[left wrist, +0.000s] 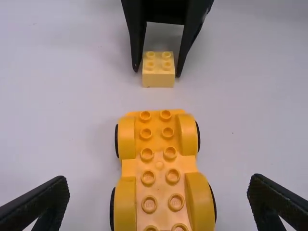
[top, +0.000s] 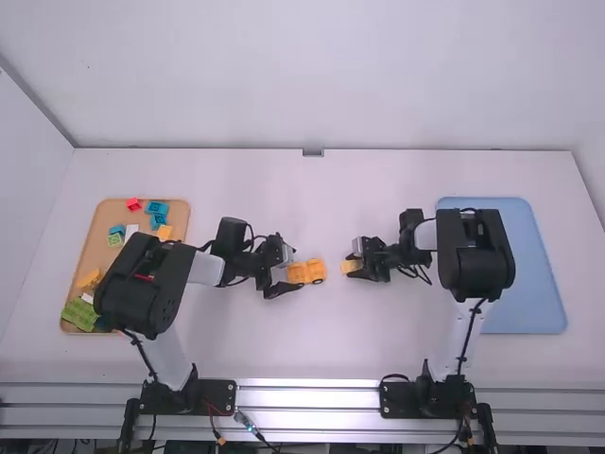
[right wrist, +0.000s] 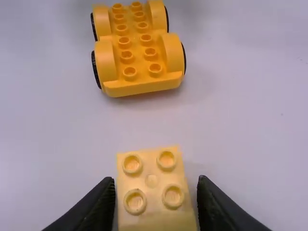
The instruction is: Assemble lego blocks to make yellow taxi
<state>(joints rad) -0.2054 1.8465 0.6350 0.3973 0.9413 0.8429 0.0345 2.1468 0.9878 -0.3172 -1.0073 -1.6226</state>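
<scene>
Left hand (top: 297, 269): fingers wide apart, either side of the car base
Car base (left wrist: 159, 185): on the desk (top: 284, 340), between both hands (studs up)
Right hand (top: 355, 263): fingers parted, closely astride the pale yellow block (right wrist: 151, 197)

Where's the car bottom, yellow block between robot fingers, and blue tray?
Car bottom (left wrist: 159, 165): left wrist view, its studded top.
Yellow block (right wrist: 151, 181): right wrist view, its studded top.
Blue tray (top: 531, 295): high view, its flat inside.
</scene>
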